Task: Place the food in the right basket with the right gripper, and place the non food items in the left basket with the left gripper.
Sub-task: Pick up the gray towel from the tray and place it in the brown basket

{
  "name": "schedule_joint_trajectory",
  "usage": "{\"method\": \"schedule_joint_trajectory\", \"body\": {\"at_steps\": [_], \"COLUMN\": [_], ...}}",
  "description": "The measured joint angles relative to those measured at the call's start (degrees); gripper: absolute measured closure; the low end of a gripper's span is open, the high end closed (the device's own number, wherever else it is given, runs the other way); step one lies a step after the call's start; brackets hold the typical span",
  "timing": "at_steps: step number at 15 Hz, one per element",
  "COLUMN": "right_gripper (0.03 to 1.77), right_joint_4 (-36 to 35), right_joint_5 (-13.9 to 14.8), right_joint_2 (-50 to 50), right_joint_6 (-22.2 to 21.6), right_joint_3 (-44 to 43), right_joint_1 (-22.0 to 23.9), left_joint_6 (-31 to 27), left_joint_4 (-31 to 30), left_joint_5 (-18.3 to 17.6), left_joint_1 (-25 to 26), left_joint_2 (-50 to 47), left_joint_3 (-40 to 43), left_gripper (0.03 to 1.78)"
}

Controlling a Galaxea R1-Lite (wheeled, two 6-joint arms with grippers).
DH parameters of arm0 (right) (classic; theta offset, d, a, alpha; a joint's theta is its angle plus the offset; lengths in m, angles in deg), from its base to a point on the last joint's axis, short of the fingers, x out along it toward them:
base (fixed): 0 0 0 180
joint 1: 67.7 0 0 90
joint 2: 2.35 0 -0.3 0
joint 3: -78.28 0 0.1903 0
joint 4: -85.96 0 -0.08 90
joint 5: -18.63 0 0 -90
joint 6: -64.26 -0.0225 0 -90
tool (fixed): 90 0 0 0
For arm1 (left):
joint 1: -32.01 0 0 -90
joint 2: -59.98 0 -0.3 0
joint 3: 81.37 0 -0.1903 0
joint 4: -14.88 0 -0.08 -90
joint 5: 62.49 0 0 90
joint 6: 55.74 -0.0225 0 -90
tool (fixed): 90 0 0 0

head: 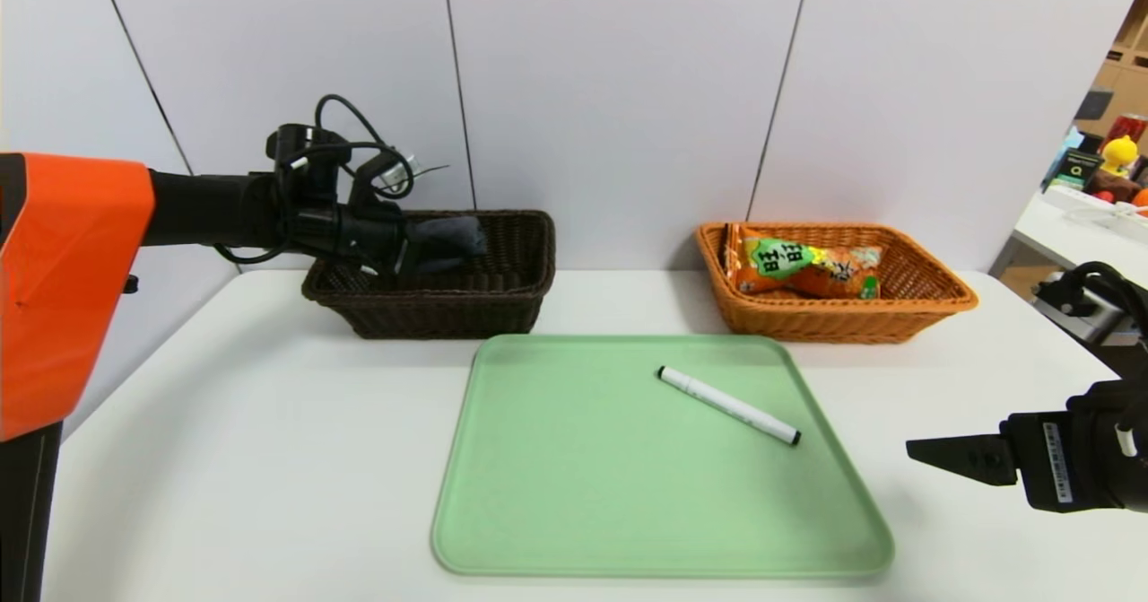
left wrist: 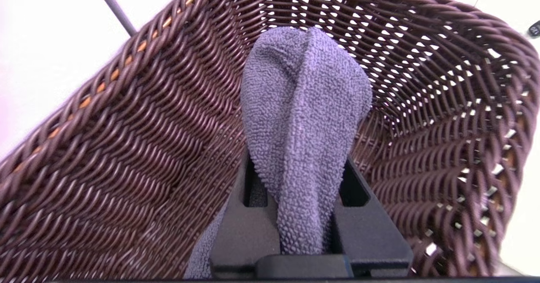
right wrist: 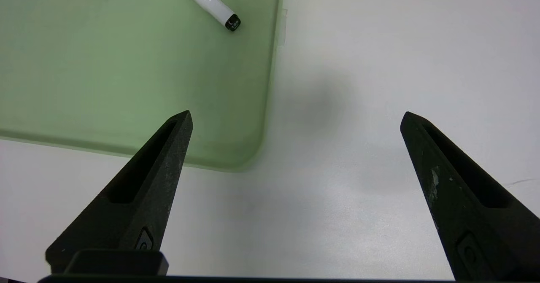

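My left gripper (head: pixel 408 248) is shut on the dark grey rolled cloth (head: pixel 448 236) and holds it over the inside of the dark brown left basket (head: pixel 466 306). The left wrist view has the cloth (left wrist: pixel 301 118) pinched between the jaws, with the basket's woven wall (left wrist: pixel 126 139) all round. The orange snack bag (head: pixel 803 268) lies in the orange-tan right basket (head: pixel 897 310). The white marker pen (head: pixel 728 405) lies on the green tray (head: pixel 556 494); its black end (right wrist: pixel 232 22) shows in the right wrist view. My right gripper (head: pixel 924 451) hovers open and empty over the table beside the tray's right edge.
The green tray (right wrist: pixel 126 76) sits mid-table in front of both baskets, on the white table (head: pixel 224 458). White wall panels stand close behind the baskets. A side table with colourful objects (head: pixel 1108 171) is at far right.
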Motion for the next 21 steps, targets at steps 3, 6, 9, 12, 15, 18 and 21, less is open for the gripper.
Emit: {"method": "schedule_joint_trajectory", "body": {"at_steps": [3, 6, 9, 12, 15, 18, 21], "right_gripper": [0.10, 0.10, 0.10, 0.10, 0.10, 0.10, 0.10], "right_joint_4": [-0.2, -0.2, -0.2, -0.3, -0.3, -0.3, -0.5], "right_joint_5": [0.0, 0.1, 0.0, 0.0, 0.0, 0.0, -0.1], "right_joint_2": [-0.2, -0.2, -0.2, -0.2, -0.2, -0.2, -0.2], "right_joint_6": [0.0, 0.0, -0.1, 0.0, 0.0, 0.0, -0.1], "right_joint_3": [0.2, 0.2, 0.3, 0.3, 0.3, 0.3, 0.3], "right_joint_1": [0.0, 0.1, 0.1, 0.1, 0.2, 0.2, 0.2], "left_joint_6": [0.1, 0.0, 0.2, 0.2, 0.4, 0.7, 5.3], "left_joint_4": [0.0, 0.0, 0.0, -0.4, -0.4, 0.0, 0.1], "left_joint_5": [-0.1, -0.1, -0.1, -0.2, -0.2, -0.2, -1.3], "left_joint_1": [-0.1, 0.0, -0.1, -0.1, -0.1, 0.0, -0.7], "left_joint_2": [1.2, 1.7, 2.0, 2.2, 2.3, 1.4, -1.1], "left_joint_3": [-1.3, -1.9, -2.3, -2.8, -3.4, -3.5, -2.5], "left_gripper": [1.51, 1.42, 0.99, 0.71, 0.51, 0.39, 0.30]}}
